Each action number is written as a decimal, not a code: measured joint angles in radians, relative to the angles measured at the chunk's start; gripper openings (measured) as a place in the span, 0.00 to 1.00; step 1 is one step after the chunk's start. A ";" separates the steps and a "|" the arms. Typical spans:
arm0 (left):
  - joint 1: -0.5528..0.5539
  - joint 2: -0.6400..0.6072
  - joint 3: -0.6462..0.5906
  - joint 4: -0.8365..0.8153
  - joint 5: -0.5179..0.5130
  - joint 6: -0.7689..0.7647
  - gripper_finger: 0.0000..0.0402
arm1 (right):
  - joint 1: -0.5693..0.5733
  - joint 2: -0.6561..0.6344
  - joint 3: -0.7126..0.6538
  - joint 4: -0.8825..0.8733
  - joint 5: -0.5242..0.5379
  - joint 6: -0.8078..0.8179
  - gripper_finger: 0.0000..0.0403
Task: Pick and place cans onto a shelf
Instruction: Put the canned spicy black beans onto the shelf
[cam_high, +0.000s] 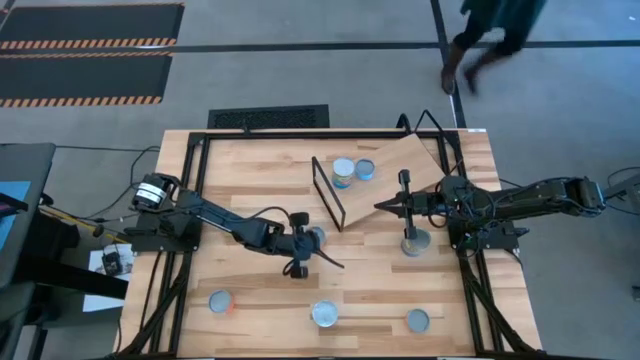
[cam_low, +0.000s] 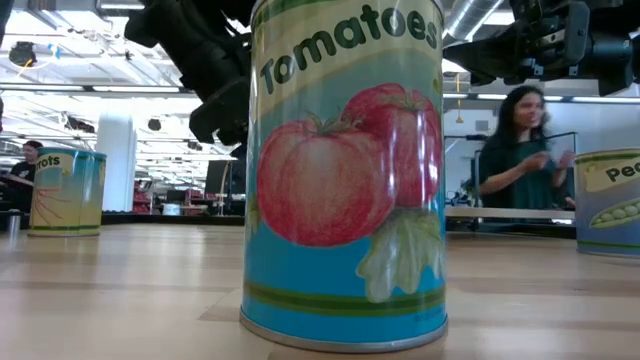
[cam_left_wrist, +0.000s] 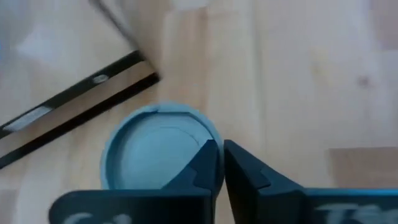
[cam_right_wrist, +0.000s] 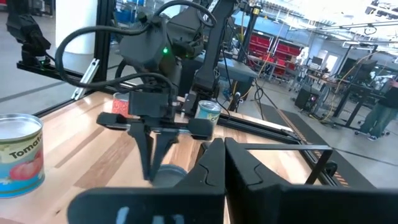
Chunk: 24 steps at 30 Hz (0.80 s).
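My left gripper (cam_high: 310, 240) is shut and points down over a silver-topped can (cam_high: 318, 236) at the table's middle, its fingertips at the rim of the can's top (cam_left_wrist: 158, 149). My right gripper (cam_high: 384, 206) is shut and empty. It is held level by the near corner of the shelf (cam_high: 405, 165), a light-wood board with a black wire frame end (cam_high: 328, 190). Two cans (cam_high: 343, 172) (cam_high: 365, 168) stand on the shelf. Another can (cam_high: 415, 243) stands on the table just near of my right gripper. My left gripper has its shut fingertips (cam_left_wrist: 208, 158) over the edge of the can's round top (cam_left_wrist: 193, 134), coming from above and pointing down. The can stands upright on the table. I cannot tell whether the fingertips touch it.
Three more cans stand along the table's near edge (cam_high: 220, 302) (cam_high: 325, 315) (cam_high: 417, 320). The middle one is the Tomatoes can (cam_low: 345, 180) that fills the low view. A person (cam_low: 520, 150) stands beyond the table. Bare planks lie between my arms and the near cans.
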<state>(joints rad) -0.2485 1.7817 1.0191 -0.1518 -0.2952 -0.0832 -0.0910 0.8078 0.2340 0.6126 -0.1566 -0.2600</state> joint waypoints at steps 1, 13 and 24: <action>0.000 -0.001 0.000 0.015 0.033 0.000 0.02 | 0.000 0.000 0.000 0.000 0.000 0.000 0.03; -0.013 0.099 0.062 0.342 0.133 -0.015 0.00 | 0.001 0.000 0.000 0.027 0.000 0.024 0.02; -0.007 0.327 0.347 0.257 0.072 0.004 0.02 | 0.026 0.000 0.000 0.040 0.000 0.023 0.02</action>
<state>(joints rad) -0.2551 2.1086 1.3663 0.1049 -0.2233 -0.0796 -0.0647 0.8078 0.2344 0.6527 -0.1566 -0.2367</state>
